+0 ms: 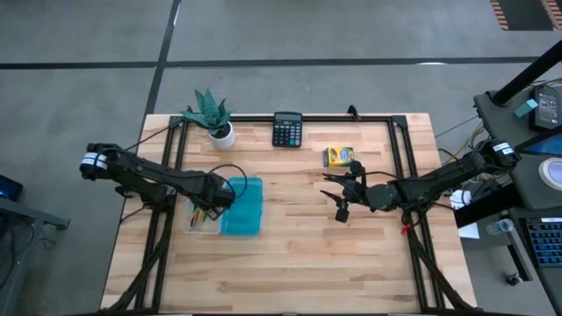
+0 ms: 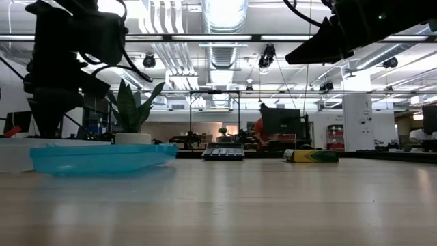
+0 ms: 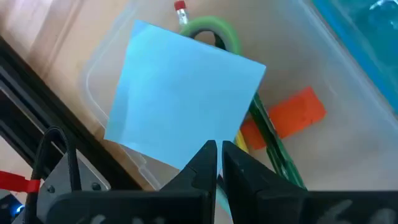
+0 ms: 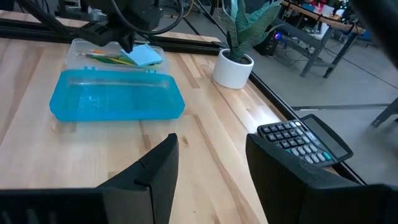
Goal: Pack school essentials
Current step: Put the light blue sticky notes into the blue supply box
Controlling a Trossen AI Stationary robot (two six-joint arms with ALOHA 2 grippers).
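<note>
Sticky-note pad point(image 3: 186, 102), light blue, lies loose beneath the closed, empty fingers of the left gripper point(image 3: 217, 155), which hangs over the open clear box point(image 3: 99, 93); the pad tilts on top of the contents and is already set down. Directly beneath and beyond the pad, inside the same box, lie the orange eraser point(image 3: 298, 112), the green-handled scissors point(image 3: 214, 30), and several pens and pencils point(image 3: 267, 143), one showing a red-tipped end past the pad's far edge. Just beside the gripper, on the side toward the table's middle, the teal lid point(image 1: 243, 206) lies flat on the wood, hinged open against the box. Farther off, well across the table, the right gripper point(image 1: 342, 195) hovers with its fingers parted about halfway and nothing between them; the right wrist view shows empty space in the gap. Just behind that gripper, toward the table's back edge, the yellow crayon box point(image 1: 338, 156) rests on the table, unpacked. Beyond it stand a calculator point(image 1: 287, 129) and a potted plant point(image 1: 213, 116) near the back rail. Assessment: most small stationery is already in the box; the pad is in it too; the crayon box remains to be loaded, and the lid remains to be closed.
</note>
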